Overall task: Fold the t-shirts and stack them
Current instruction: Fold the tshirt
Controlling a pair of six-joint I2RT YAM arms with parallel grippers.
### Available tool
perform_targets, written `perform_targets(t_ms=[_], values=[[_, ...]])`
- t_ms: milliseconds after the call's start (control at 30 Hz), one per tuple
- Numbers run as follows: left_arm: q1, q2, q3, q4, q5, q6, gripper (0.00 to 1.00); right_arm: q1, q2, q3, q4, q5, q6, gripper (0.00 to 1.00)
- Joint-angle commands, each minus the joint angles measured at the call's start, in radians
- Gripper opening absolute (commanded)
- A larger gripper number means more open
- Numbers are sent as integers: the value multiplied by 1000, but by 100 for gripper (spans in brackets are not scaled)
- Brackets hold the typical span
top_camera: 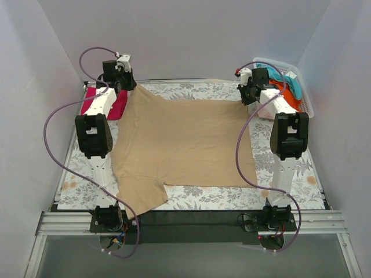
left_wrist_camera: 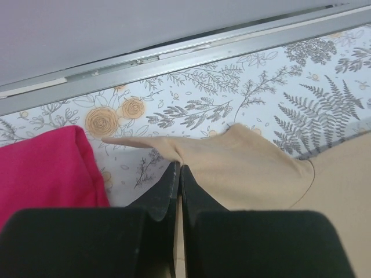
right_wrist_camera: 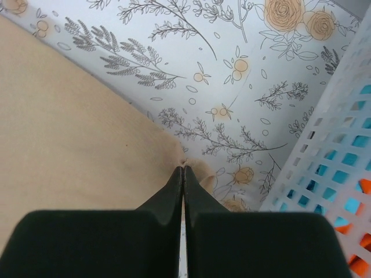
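My left gripper (left_wrist_camera: 178, 169), right gripper (right_wrist_camera: 184, 171) clamped on tan t-shirt (top_camera: 179, 139) far corners: keeps cloth taut, flat for fold.

The left hand (left_wrist_camera: 178, 169) pinches the tan t-shirt (left_wrist_camera: 249, 174) corner beside a pink cloth (left_wrist_camera: 43, 171)

Counting up: 1 tan t-shirt (top_camera: 185, 142) across the middle of the frame. 1 pink garment (top_camera: 119, 107) at upper left, so that's 2 pieces of clothing out on 1 floral table (top_camera: 232, 197). Upper right, 1 white basket (top_camera: 308, 104), and 2 colours of cloth show in it: 1 orange piece (top_camera: 291, 98) and 1 teal piece (top_camera: 294, 84). Can't tell if more lie beneath. 2 arms, the left arm (top_camera: 95, 136) and the right arm (top_camera: 288, 136). 2 grippers, the left gripper (left_wrist_camera: 178, 168) and the right gripper (right_wrist_camera: 184, 169), each with 2 fingers.
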Motion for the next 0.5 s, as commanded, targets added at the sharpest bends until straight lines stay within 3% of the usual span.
perform_targets(t_ms=[0,300,467], values=[[32,-138,-84,48,53,3,0,-4,-116,-39,32,-25,-52,1],[57,-345,-398,131,122,71,0,-17,-208,-162,34,-88,-101,1],[69,-400,-490,143,131,111,0,-22,-246,-231,35,-122,-127,1]])
